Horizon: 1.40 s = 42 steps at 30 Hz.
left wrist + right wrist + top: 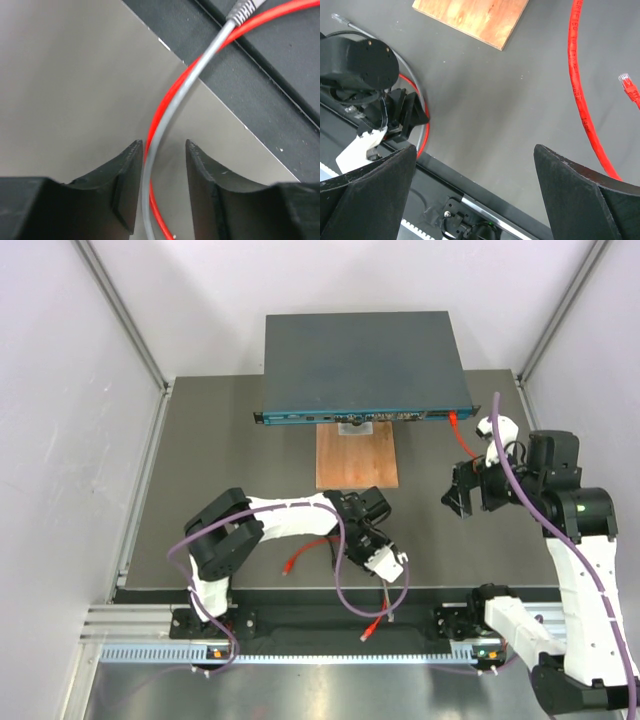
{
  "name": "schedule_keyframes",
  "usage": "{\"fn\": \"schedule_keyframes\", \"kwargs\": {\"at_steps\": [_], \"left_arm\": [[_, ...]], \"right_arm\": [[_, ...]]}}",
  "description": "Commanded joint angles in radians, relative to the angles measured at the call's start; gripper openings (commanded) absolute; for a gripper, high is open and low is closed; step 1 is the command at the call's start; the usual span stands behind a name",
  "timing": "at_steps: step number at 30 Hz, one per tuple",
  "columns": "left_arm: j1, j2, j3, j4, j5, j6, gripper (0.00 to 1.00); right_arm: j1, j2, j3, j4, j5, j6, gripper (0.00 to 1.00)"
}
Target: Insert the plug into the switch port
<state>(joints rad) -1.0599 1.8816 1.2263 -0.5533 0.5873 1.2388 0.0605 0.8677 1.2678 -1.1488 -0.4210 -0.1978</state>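
Two lines, red cable (165,115) and grey cable (182,92), run between left gripper's (162,185) part-open fingers, unclamped. Right gripper (475,150) wide open, empty. Step: grasp. Next: clamp, carry plug (368,632) to switch (360,360).

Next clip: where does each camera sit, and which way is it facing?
Top external: above and behind the bases, looking down on table, switch, left arm and right arm.
Left wrist: on the left arm, looking along the left gripper; red cable and grey cable run between its fingers.
Right wrist: on the right arm, looking down past the open right gripper at wooden board and left arm.
Shared: top and right wrist both show the board.
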Motion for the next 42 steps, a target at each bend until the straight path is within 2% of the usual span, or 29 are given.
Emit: {"fn": "schedule_keyframes", "kwargs": {"at_steps": [1,5,6,10,16,21,24,27,28,30,34,35,36,38,39,41,42], "left_arm": [[-0.012,0.02,0.038,0.038,0.046,0.028,0.43],[-0.014,0.024,0.044,0.049,0.052,0.025,0.28],[-0.014,0.022,0.045,0.049,0.054,0.025,0.2],[-0.012,0.01,0.044,0.053,0.054,0.011,0.08],[0.009,-0.076,0.076,0.03,0.095,-0.102,0.02],[0.08,-0.151,0.193,-0.063,0.157,-0.243,0.0],[0.15,-0.212,0.243,-0.08,0.19,-0.361,0.0],[0.247,-0.283,0.282,-0.044,0.256,-0.525,0.0],[0.264,-0.321,0.285,-0.024,0.279,-0.621,0.0],[0.311,-0.361,0.279,0.079,0.342,-0.728,0.0],[0.354,-0.447,0.217,0.37,0.397,-1.125,0.0],[0.365,-0.455,0.207,0.5,0.408,-1.197,0.0],[0.37,-0.463,0.196,0.545,0.411,-1.337,0.0],[0.38,-0.461,0.168,0.759,0.414,-1.473,0.0],[0.383,-0.461,0.15,0.814,0.408,-1.6,0.0],[0.388,-0.452,0.133,0.933,0.404,-1.708,0.0],[0.388,-0.45,0.124,1.026,0.385,-1.801,0.0]], "right_arm": [[-0.016,0.004,0.004,0.034,-0.015,0.011,1.0],[-0.019,0.011,0.005,0.035,-0.015,0.009,1.0],[-0.018,0.011,0.005,0.035,-0.015,0.009,1.0],[-0.019,0.014,0.005,0.037,-0.016,0.008,1.0],[-0.019,0.02,0.024,0.04,-0.022,-0.003,1.0],[-0.019,0.04,0.07,0.049,-0.039,-0.029,1.0],[-0.021,0.062,0.126,0.069,-0.032,-0.037,1.0],[-0.022,0.074,0.188,0.107,-0.039,-0.032,0.98],[-0.021,0.07,0.206,0.124,-0.044,-0.023,0.97],[-0.021,0.057,0.214,0.162,-0.053,-0.012,0.92],[-0.022,0.022,0.219,0.282,-0.108,-0.003,0.82],[-0.022,0.016,0.217,0.306,-0.158,0.001,0.8],[-0.022,0.002,0.213,0.351,-0.191,0.018,0.78],[-0.022,-0.016,0.199,0.411,-0.304,0.047,0.74],[-0.021,-0.024,0.191,0.444,-0.335,0.102,0.73],[-0.021,-0.036,0.161,0.593,-0.41,0.191,0.7],[-0.022,-0.039,0.148,0.654,-0.43,0.301,0.69]]}}
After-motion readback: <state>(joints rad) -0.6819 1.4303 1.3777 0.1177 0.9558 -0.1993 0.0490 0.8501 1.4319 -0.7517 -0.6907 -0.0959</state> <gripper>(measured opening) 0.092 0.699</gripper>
